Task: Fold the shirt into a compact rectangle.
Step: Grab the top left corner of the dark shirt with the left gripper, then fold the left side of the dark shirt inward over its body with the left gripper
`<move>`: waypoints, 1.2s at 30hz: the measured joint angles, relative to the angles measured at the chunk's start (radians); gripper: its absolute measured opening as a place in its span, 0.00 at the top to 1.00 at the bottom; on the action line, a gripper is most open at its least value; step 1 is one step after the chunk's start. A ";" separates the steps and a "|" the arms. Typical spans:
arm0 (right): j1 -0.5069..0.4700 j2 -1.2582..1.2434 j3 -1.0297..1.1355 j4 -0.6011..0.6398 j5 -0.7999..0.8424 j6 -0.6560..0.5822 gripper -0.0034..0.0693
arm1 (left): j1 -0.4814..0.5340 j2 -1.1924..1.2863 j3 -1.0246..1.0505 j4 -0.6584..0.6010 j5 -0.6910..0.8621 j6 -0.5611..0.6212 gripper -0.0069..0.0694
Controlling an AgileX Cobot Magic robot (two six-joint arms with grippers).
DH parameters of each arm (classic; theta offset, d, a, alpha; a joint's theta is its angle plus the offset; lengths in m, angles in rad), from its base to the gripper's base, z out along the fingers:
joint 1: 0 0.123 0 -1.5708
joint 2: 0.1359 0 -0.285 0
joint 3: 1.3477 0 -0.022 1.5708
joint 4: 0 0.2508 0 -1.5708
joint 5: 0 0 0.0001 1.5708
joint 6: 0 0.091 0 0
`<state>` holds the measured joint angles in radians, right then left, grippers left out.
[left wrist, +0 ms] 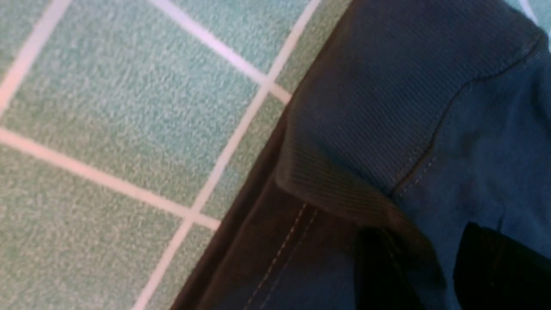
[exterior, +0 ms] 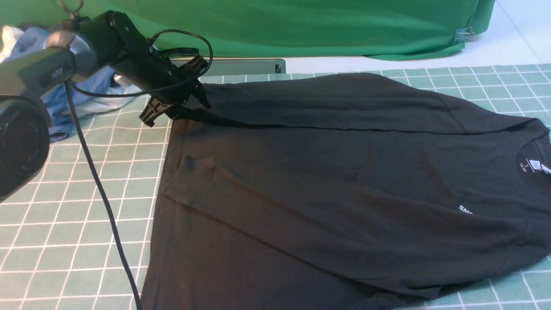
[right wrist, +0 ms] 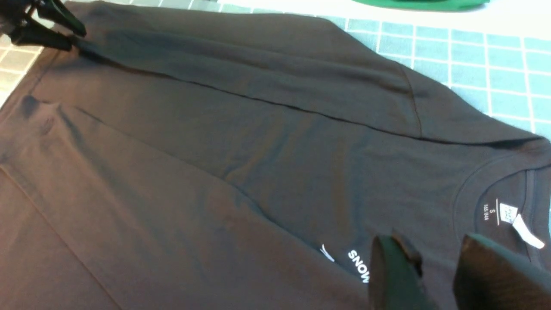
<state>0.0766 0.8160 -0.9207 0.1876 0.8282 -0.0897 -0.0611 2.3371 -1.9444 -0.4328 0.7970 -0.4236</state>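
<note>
on the green grid-lined mat that covers the desk, the large black knit t-shirt lies flat. its long axis runs across the robot's front, with the hem toward the robot's left and the collar, with its white neck label, toward the right. its far long sleeve lies along the body as a narrow strip. the left tool sits at the far hem corner, on the left end of that strip. in the left wrist view its dark fingers stand a little apart over ribbed cloth, and whether they pinch it cannot be told. the right tool hovers over the chest beside the white "snow" print, its jaws apart and empty. judgement: a fold along the length turns on this pairing, the left arm being nearer the hem and the right nearer the collar. the mat looks matte and likely to resist sliding. bare mat lies to the left and at the far right. a crumpled blue garment and a white garment lie behind the left arm, and a green backdrop cloth hangs beyond.
</note>
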 joint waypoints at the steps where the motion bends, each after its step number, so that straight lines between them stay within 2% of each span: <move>1: 0.000 0.000 0.000 0.000 0.000 0.000 0.63 | 0.000 0.001 0.000 -0.001 0.000 0.000 0.61; 10: 0.000 0.000 0.000 0.000 0.000 0.000 0.63 | 0.001 0.025 -0.008 0.002 0.052 -0.015 0.86; 17: 0.000 0.000 0.000 0.000 0.000 -0.004 0.63 | 0.001 -0.040 -0.007 0.001 0.099 -0.015 0.87; 23: 0.000 0.000 0.000 -0.001 0.034 0.012 0.63 | -0.011 -0.198 -0.009 0.016 0.242 -0.022 0.87; 26: 0.000 0.000 0.000 -0.001 0.061 0.021 0.63 | -0.044 -0.266 0.003 0.103 0.374 -0.041 0.87; 29: 0.000 0.000 0.000 -0.001 0.067 0.022 0.63 | -0.075 -0.311 0.037 0.168 0.397 -0.052 0.87; 31: 0.000 0.000 0.000 -0.002 0.067 0.022 0.63 | -0.124 -0.382 0.136 0.239 0.407 -0.089 0.87; 36: 0.000 0.000 0.000 -0.002 0.066 0.022 0.63 | -0.188 -0.454 0.322 0.317 0.378 -0.108 0.87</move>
<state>0.0766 0.8160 -0.9207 0.1852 0.8946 -0.0673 -0.2490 1.8834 -1.6222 -0.1159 1.1754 -0.5313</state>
